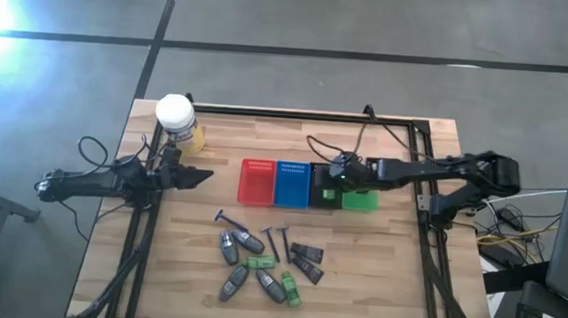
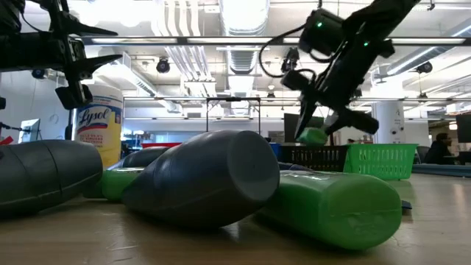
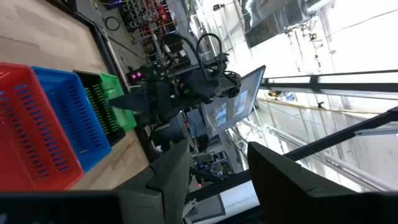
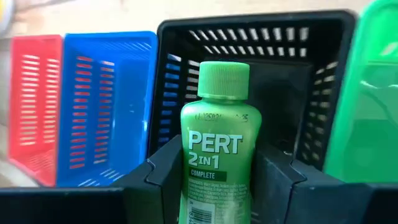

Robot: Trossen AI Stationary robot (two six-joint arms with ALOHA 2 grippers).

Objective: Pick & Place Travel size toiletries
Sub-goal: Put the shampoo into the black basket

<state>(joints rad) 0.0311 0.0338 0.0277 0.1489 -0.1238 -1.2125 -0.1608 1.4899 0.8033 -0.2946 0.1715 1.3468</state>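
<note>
The travel size toiletries [image 1: 262, 263] lie loose on the wooden table's near middle: grey tubes [image 2: 199, 177], green tubes [image 2: 331, 206], thin razors and dark packets. My right gripper [image 1: 334, 183] hangs over the black basket [image 4: 249, 31] and is shut on one green "Pert 2in1" tube [image 4: 214, 155]. In the low view that tube's bottom end shows below the gripper, above the baskets. My left gripper [image 1: 203, 176] is open and holds nothing; it is raised over the table's left part, near the yellow jar [image 1: 176, 119]. My right gripper pinches the green tube between its two fingers [image 4: 158, 180], on the sides of the tube's body [image 4: 214, 186] at the label. The capped end [image 4: 222, 79] sticks out ahead of the fingers. The gripper slants down from the table's right; the tube is lifted clear over the black basket.
Red [image 1: 256, 181], blue [image 1: 291, 184], black [image 1: 320, 187] and green [image 1: 361, 198] baskets stand in a row across the table's middle. The white-capped yellow Lysol jar [image 2: 98, 121] stands at the far left corner. A dark frame runs round the table's edges.
</note>
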